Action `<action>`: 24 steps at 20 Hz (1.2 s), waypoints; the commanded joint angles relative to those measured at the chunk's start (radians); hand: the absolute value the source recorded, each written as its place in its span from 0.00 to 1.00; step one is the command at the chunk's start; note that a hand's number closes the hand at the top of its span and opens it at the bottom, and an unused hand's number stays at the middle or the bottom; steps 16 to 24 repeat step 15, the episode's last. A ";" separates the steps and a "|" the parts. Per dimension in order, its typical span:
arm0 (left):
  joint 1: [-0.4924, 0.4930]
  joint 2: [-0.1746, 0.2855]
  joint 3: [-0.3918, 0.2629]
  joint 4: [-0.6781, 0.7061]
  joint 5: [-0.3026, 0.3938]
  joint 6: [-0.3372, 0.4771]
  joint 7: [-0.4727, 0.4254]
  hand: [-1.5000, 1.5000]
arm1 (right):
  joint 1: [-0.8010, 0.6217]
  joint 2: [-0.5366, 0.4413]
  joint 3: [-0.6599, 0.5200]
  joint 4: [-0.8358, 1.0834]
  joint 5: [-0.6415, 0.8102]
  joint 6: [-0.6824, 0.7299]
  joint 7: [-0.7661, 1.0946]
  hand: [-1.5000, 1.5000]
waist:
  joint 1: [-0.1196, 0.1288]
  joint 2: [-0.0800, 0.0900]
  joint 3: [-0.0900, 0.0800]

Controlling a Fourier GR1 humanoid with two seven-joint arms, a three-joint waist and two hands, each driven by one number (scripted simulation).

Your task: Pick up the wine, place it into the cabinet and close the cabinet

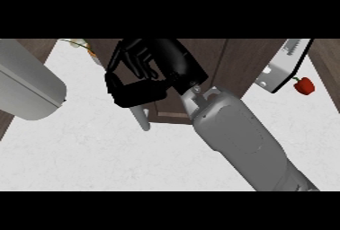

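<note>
My right hand (149, 67) is raised in front of the dark brown cabinet door (222, 67), its grey forearm coming up from the lower right. Its fingers are loosely bent with a gap to the thumb, and nothing is held between them. The door's pale bar handle (142, 119) sticks out just below the thumb, which hides its upper end. I cannot tell whether the hand touches the door. No wine bottle shows in the head view. Of my left arm only the grey forearm (26, 87) shows at the left edge; its hand is out of view.
A red pepper (304, 86) lies on the white counter (86, 152) at the right. Beside it stands a white slanted piece with holes (284, 63). A small orange-and-white thing (85, 46) sits at the top left.
</note>
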 commanded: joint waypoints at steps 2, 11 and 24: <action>-0.045 -0.035 -0.075 -0.060 -0.052 0.076 0.056 0.00 | -0.006 -0.059 -0.089 0.146 0.013 0.034 -0.103 1.00 | -0.004 0.013 0.004; -0.165 -0.091 -0.169 0.022 -0.128 0.128 0.049 0.00 | -0.058 -0.139 -0.144 0.258 0.004 0.100 -0.180 1.00 | -0.010 0.024 0.003; -0.216 -0.105 -0.178 0.050 -0.143 0.174 0.067 0.00 | -0.061 -0.139 -0.147 0.272 0.002 0.106 -0.211 1.00 | -0.016 0.023 0.003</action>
